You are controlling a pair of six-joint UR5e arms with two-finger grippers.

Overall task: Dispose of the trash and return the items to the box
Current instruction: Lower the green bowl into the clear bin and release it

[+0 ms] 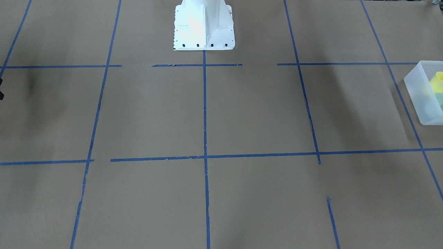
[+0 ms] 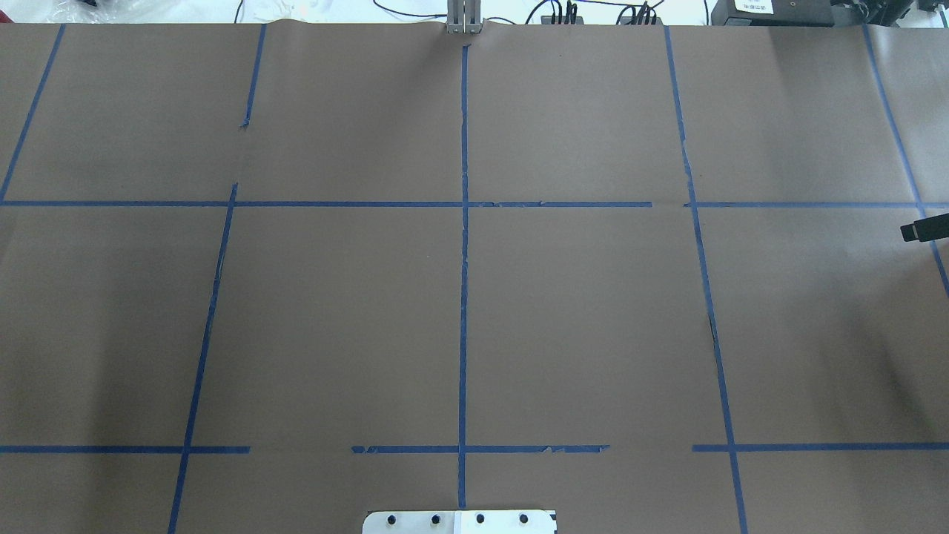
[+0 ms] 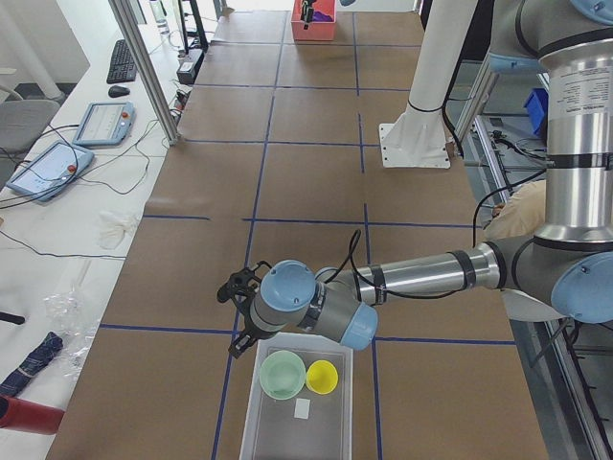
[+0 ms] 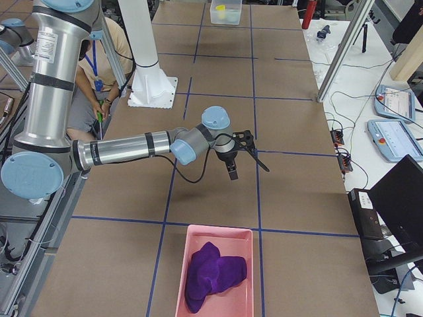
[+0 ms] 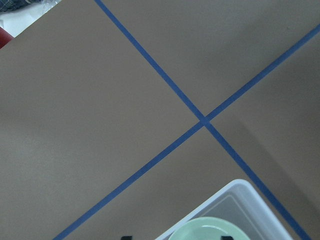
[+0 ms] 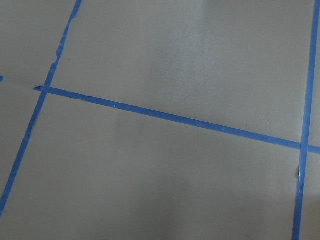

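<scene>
The frosted white box (image 3: 287, 436) stands at the table's left end. The pale mint-green bowl (image 3: 283, 374) and the yellow cup (image 3: 321, 377) sit side by side inside it. The box (image 1: 420, 100) also shows at the right edge of the front-facing view, with the cup (image 1: 438, 81) in it. My left gripper (image 3: 233, 316) hovers just beyond the box's far wall, open and empty. In the left wrist view the bowl's rim (image 5: 210, 227) and the box's corner (image 5: 240, 189) show at the bottom. My right gripper (image 4: 249, 172) is open and empty above bare paper. One of its fingertips (image 2: 919, 230) shows in the overhead view.
A pink bin (image 4: 215, 271) holding a purple crumpled cloth (image 4: 215, 272) stands at the table's right end. The white robot base (image 1: 204, 26) is at the table's middle edge. Blue tape lines cross the brown paper. A person sits behind the robot (image 4: 99, 72).
</scene>
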